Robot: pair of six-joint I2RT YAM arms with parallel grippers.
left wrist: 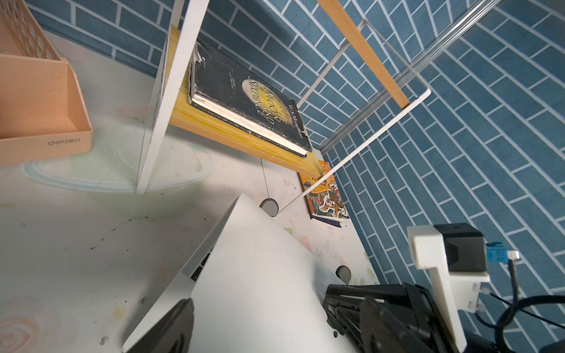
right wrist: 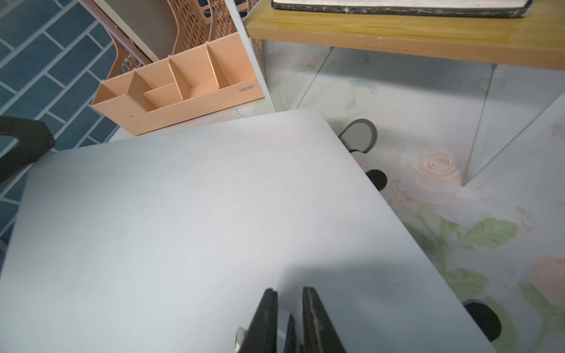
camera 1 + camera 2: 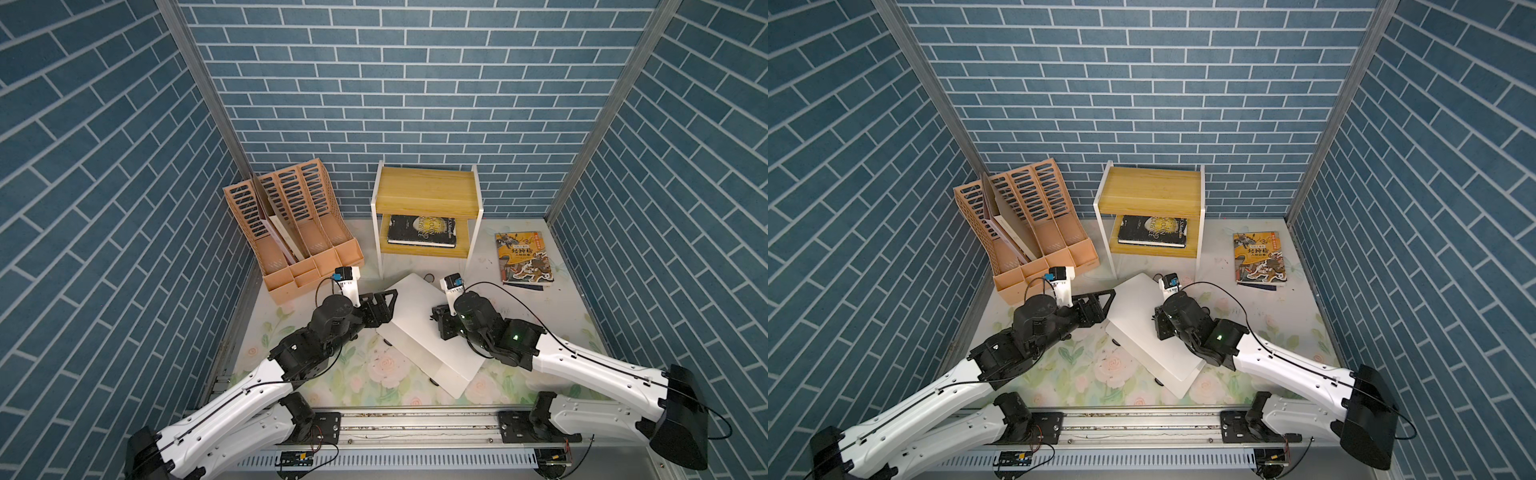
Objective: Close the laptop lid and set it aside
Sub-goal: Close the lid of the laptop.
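The laptop [image 3: 411, 328] lies slanted in the middle of the flowery table [image 3: 365, 374]. It is in front of the little wooden shelf [image 3: 428, 191] and near the orange file rack [image 3: 291, 237]. The laptop lid [image 1: 260, 275] is almost down, and a thin gap still shows some black keys. The right gripper [image 2: 290, 295] points down onto the lid with its jaws closed. The left gripper [image 3: 386, 305] is at the laptop's left edge. Its jaws are wide open.
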